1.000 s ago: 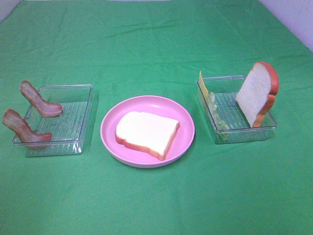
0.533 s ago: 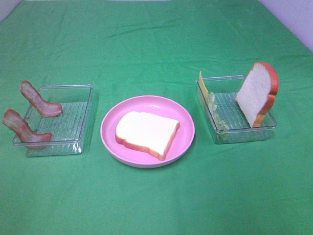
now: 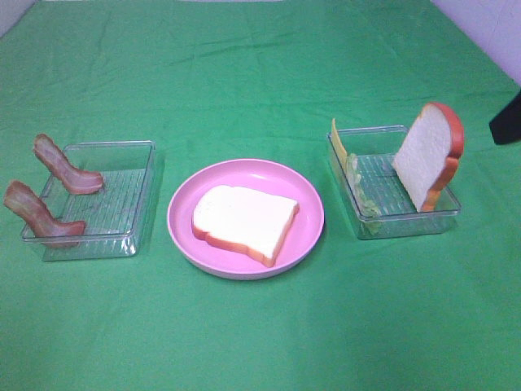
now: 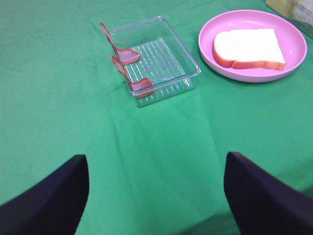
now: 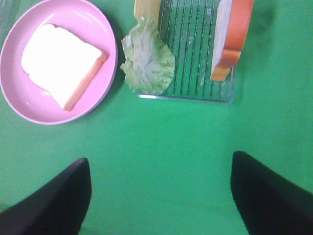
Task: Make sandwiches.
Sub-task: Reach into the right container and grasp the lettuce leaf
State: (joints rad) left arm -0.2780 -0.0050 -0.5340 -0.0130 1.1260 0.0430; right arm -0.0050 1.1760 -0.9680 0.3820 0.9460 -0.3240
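Green lettuce [image 5: 146, 61], draped on the clear tray [image 3: 407, 224] at frame right, looks next: pinch its free edge, clear of the cheese [image 5: 145, 7]. The right gripper [image 5: 160, 166] and left gripper [image 4: 156, 164] are spread, empty. At frame centre the bread slice [image 3: 244, 220] lies flat on the pink plate [image 3: 308, 236], long axis left to right, crust toward the lower frame.

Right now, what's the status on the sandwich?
Left gripper, right gripper open, empty. One bread slice flat on pink plate. Bacon, lettuce not yet added. Nothing blocking.
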